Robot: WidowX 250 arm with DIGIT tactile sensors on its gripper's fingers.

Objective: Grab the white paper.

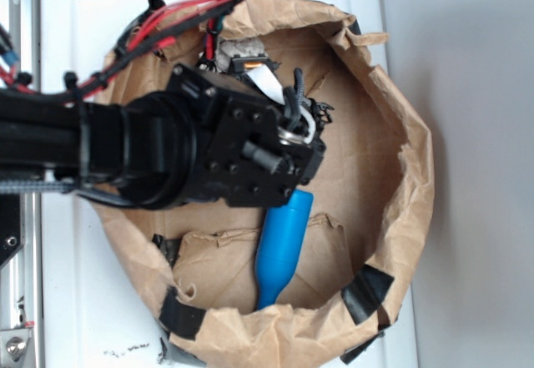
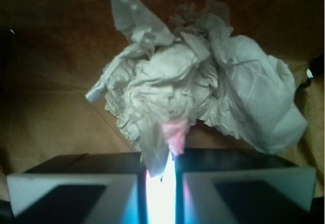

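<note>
Surroundings: brown paper bag [image 1: 400, 218] w/ blue bottle [image 1: 284, 247] inside, arm overhead hides rest.
Paper: white paper [image 2: 203, 92] crumpled, off-white, grey folds, in bag.
Gripper [image 2: 161, 178]: fingers nearly together, pinching paper's lower tip.

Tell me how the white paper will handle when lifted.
The paper is crumpled with loose folds, so it is probably light and squashy. The claw pinches only a thin flap, so the wad may dangle or slip free.

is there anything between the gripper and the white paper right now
Nothing visible does. In the wrist view the gripper has its jaws nearly together, pinching a lower fold of the white paper, so contact is direct. The blue bottle lies off to the side in the brown paper bag.
</note>
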